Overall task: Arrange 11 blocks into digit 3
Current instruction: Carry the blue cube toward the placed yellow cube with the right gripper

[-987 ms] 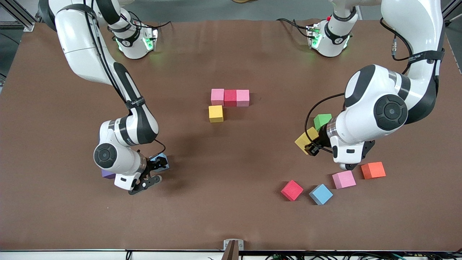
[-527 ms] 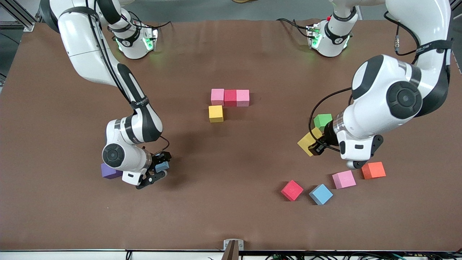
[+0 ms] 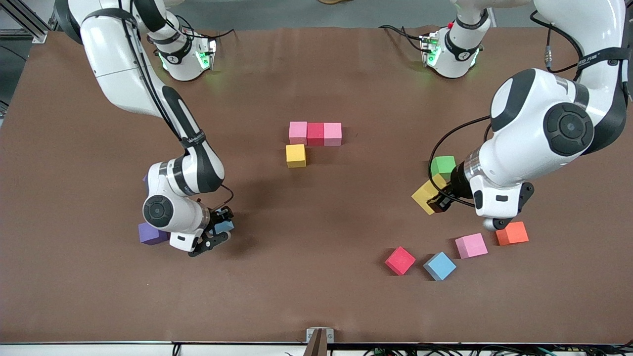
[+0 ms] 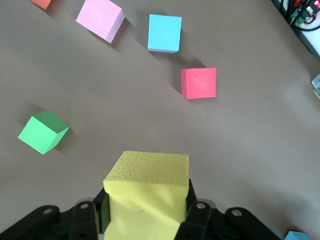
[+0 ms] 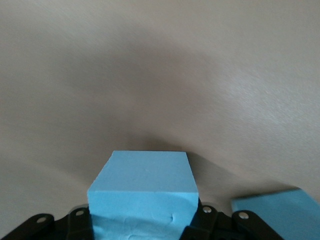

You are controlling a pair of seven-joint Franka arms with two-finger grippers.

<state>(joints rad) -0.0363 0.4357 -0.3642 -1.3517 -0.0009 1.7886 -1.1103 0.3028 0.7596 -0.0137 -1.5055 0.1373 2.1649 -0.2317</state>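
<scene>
Right gripper (image 3: pixel 216 232) clamps a light blue block (image 5: pixel 142 192) toward its end of the table from the digit 3 (image 3: pixel 312 141), purple block (image 3: pixel 151 234) beside. Likely to be lifted for carrying. Digit 3 at mid-table: pink-red-pink bar, one yellow touching, four cubes placed. Left gripper (image 3: pixel 437 200) clamps a yellow block (image 4: pixel 147 192) over table beside the green block (image 3: pixel 443 165), probably bound for the figure.

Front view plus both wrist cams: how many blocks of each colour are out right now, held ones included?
Pink blocks: 3
Red blocks: 2
Yellow blocks: 2, one in the left gripper
Light blue blocks: 3, one in the right gripper, one seen only in the right wrist view
Green block: 1
Purple blocks: 2
Orange block: 1
Total: 14
</scene>
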